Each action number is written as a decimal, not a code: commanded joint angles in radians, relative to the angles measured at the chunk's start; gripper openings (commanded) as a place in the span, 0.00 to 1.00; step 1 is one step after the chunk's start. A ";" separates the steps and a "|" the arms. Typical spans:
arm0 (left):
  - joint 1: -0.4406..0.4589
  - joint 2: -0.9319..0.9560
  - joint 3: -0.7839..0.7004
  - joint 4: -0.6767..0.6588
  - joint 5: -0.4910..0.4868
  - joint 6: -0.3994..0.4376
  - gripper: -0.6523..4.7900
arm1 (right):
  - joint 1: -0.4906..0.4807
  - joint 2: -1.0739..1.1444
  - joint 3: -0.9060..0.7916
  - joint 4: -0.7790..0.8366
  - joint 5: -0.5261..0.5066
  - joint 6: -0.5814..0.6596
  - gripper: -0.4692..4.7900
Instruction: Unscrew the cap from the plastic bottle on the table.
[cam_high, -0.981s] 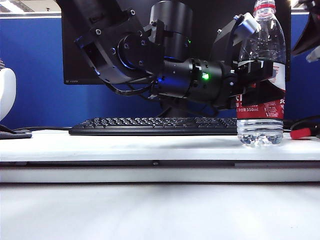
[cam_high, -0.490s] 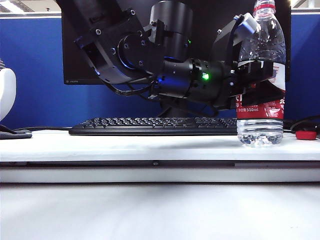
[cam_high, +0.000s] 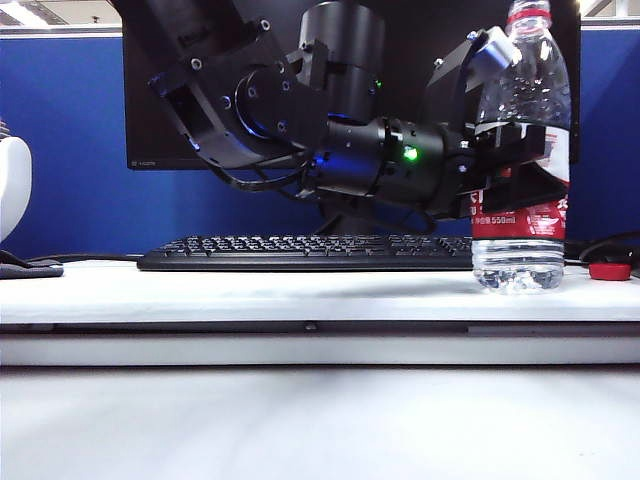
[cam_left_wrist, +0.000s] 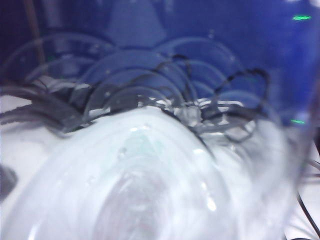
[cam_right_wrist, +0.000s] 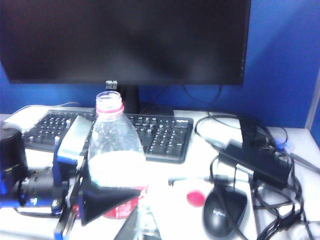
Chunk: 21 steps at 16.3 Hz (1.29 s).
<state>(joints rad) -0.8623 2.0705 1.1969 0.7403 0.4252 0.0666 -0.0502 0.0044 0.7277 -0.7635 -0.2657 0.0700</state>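
One bare white desk (cam_high: 300, 290) fills the foreground of the exterior view, with a raised board along its front edge. On a second, raised white desk behind it stands the plastic bottle (cam_high: 520, 240), upright, on the right side of the view, just in front of the black keyboard (cam_high: 300, 252). Its neck is open: only the thin red ring remains below the mouth. The cap (cam_high: 609, 271) lies on the desk to the right of the bottle, apart from it; the right wrist view shows it (cam_right_wrist: 195, 198) just beside a black mouse (cam_right_wrist: 224, 210).

The left gripper (cam_high: 515, 165) reaches in horizontally from the left and is clamped on the bottle's body at label height, jaws partly closed around it. The left wrist view is filled with the clear ribbed bottle wall (cam_left_wrist: 150, 170), blurred at close range.

Only the fingertips of the right gripper appear, at the bottom of the right wrist view; its jaws are fully closed, and nothing shows it holding anything. Its wrist camera looks down on the bottle (cam_right_wrist: 115, 155) from above and in front.

Behind the keyboard stands a dark monitor (cam_high: 420, 30), and behind that a blue partition (cam_high: 70, 150).
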 joint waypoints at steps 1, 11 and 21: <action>0.000 0.006 -0.006 -0.043 -0.024 0.005 0.33 | 0.000 0.000 -0.005 -0.105 0.002 0.005 0.09; 0.000 0.007 -0.006 -0.043 -0.030 0.012 0.36 | 0.000 -0.001 -0.005 -0.002 -0.005 0.004 0.09; 0.000 0.007 -0.006 -0.043 -0.066 0.011 0.80 | 0.000 -0.001 -0.005 -0.003 -0.006 0.003 0.09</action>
<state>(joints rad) -0.8619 2.0842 1.1892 0.6830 0.3614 0.0750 -0.0505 0.0044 0.7185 -0.7830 -0.2657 0.0708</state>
